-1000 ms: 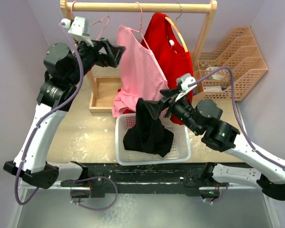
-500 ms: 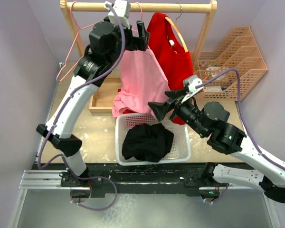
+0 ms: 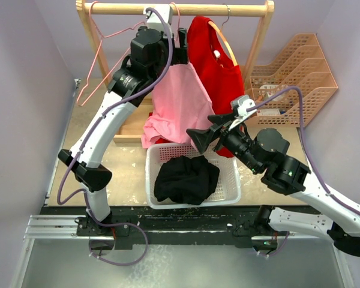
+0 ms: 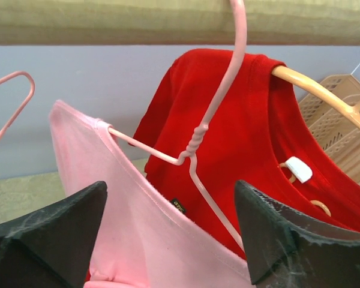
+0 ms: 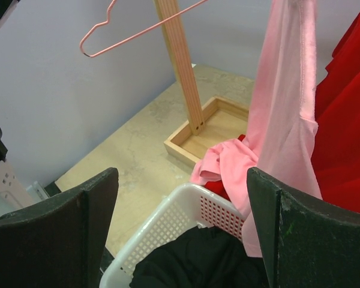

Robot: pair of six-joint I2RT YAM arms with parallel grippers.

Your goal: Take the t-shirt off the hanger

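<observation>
A pink t-shirt [image 3: 179, 99] hangs lopsided on a pink wire hanger [image 4: 219, 102] from the wooden rail [image 3: 180, 9], its lower end draped toward the basket. My left gripper [image 3: 179, 45] is up at the shirt's collar, open, its fingers straddling the hanger's neck and the pink t-shirt [image 4: 126, 240] without touching. Behind hangs a red t-shirt [image 3: 219, 66] on a wooden hanger. A black t-shirt [image 3: 186, 179] lies in the white basket [image 3: 231, 192]. My right gripper [image 3: 199, 137] hovers above the basket, open and empty.
An empty pink hanger [image 3: 105, 60] swings at the rail's left end. The rack's wooden base tray [image 3: 129, 120] sits behind the basket. Stacked peach paper trays [image 3: 294, 78] stand at the back right. Purple walls close in on both sides.
My left arm swung right from the empty hanger to the pink shirt's hanger. My right gripper opened and the black t-shirt dropped into the basket.
</observation>
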